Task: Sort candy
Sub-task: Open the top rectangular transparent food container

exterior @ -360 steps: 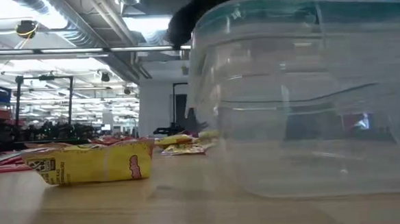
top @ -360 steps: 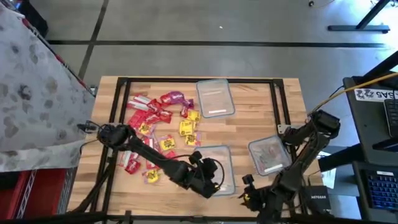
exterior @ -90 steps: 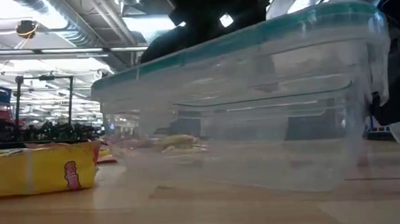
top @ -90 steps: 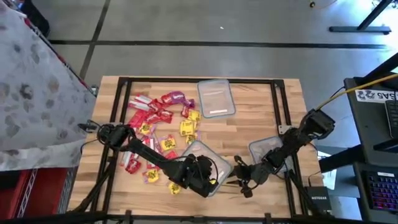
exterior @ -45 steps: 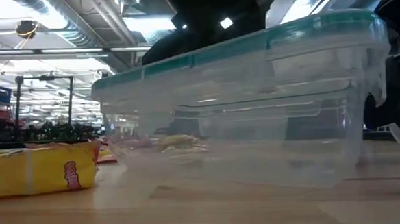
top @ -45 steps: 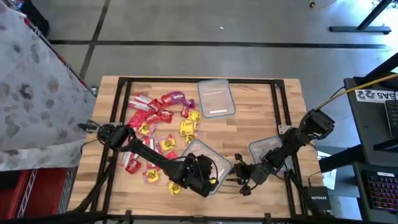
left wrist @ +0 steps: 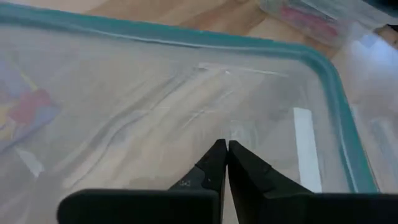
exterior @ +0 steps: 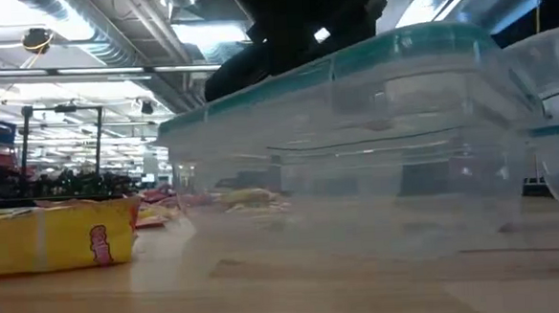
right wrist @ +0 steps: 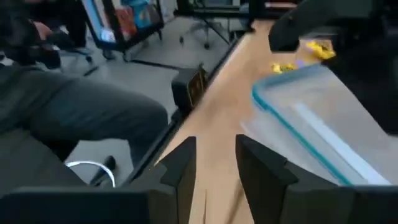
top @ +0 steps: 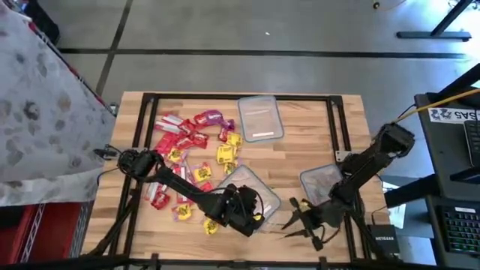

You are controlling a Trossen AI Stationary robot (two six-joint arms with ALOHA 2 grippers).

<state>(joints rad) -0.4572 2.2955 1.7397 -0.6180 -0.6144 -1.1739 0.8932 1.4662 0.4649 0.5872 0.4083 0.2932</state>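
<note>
The candy (top: pixel 191 146) lies as a loose pile of red, yellow and purple packets on the table's left half. One yellow packet (exterior: pixel 63 235) lies close to the low camera. A clear tub with a teal-rimmed lid (top: pixel 251 193) stands skewed on the table near the front edge. My left gripper (top: pixel 241 210) is shut on top of the tub's lid (left wrist: pixel 186 118). My right gripper (top: pixel 300 223) is open just right of the tub, near the front edge, and touches nothing. The tub's corner (right wrist: pixel 298 106) shows beyond its fingers. My left gripper rests its shut fingertips (left wrist: pixel 227 155) on the flat top of the clear lid (left wrist: pixel 261 124), inside the teal rim. The fingers slant down onto it from above. The tub stands with its bottom on the table.
A second clear tub (top: pixel 322 184) holding red packets stands at the right, behind my right arm. A third lidded tub (top: pixel 260 118) stands at the far middle. A yellow packet (top: pixel 212 225) lies near the front edge, left of my left gripper. A person sits beyond the table's front edge (right wrist: pixel 68 118).
My right gripper has drawn back from the tub's right end toward the table's near right. The tub under my left gripper has turned a little, staying flat on the table.
</note>
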